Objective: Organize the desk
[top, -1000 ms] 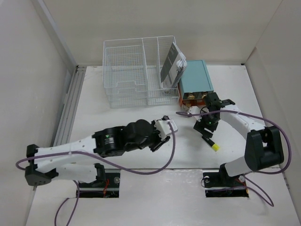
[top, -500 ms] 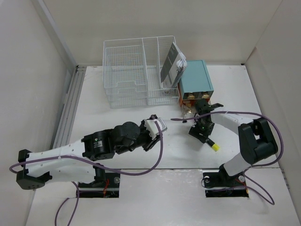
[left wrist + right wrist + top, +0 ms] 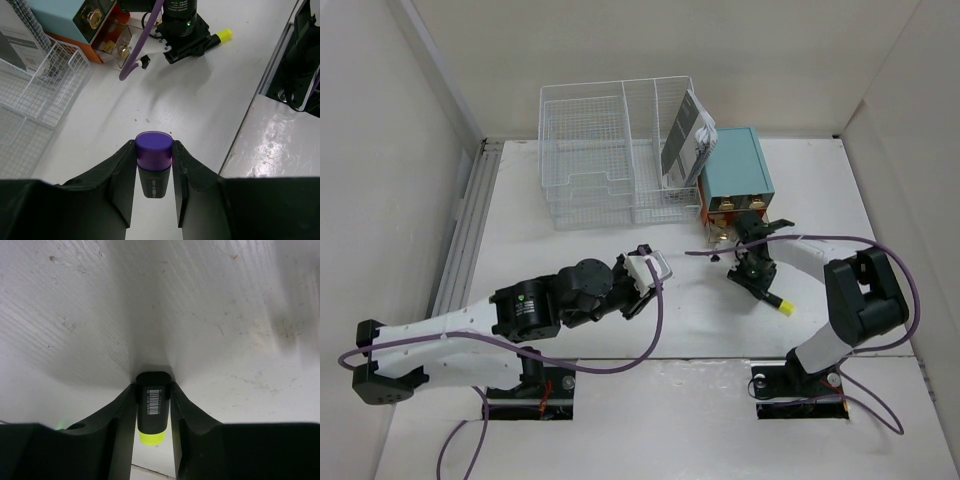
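Left hand [image 3: 154,149] hovers low over the table [image 3: 540,250], clenched on a purple-capped marker [image 3: 154,175], cap pointing ahead. Right hand [image 3: 152,390] bends down to the table, grasping a yellow-capped marker [image 3: 151,407], cap toward the near right. The table's rail [image 3: 470,220] runs near-to-far along its left edge.

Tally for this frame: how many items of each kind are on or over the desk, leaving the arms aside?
markers: 2 (purple-capped marker, yellow-capped marker)
wire-mesh organizer: 1
teal drawer box: 1
booklet: 1
total: 5
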Controlling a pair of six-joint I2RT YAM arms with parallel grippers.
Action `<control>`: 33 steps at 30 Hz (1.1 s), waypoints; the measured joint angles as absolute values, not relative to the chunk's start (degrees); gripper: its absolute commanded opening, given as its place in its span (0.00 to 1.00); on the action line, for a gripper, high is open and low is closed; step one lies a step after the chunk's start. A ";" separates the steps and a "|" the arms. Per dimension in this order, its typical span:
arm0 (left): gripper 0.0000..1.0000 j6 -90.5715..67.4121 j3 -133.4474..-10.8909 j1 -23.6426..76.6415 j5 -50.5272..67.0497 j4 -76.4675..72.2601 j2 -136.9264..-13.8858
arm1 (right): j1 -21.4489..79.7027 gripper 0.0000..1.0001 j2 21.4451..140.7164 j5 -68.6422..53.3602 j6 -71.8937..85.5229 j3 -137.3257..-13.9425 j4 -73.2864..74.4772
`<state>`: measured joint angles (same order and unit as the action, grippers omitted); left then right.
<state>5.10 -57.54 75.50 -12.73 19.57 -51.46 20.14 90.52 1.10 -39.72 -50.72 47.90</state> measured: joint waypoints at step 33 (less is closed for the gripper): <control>0.00 6.20 -51.83 70.76 -8.99 14.31 -48.93 | 5.89 0.07 94.32 -33.93 -55.83 -77.03 43.86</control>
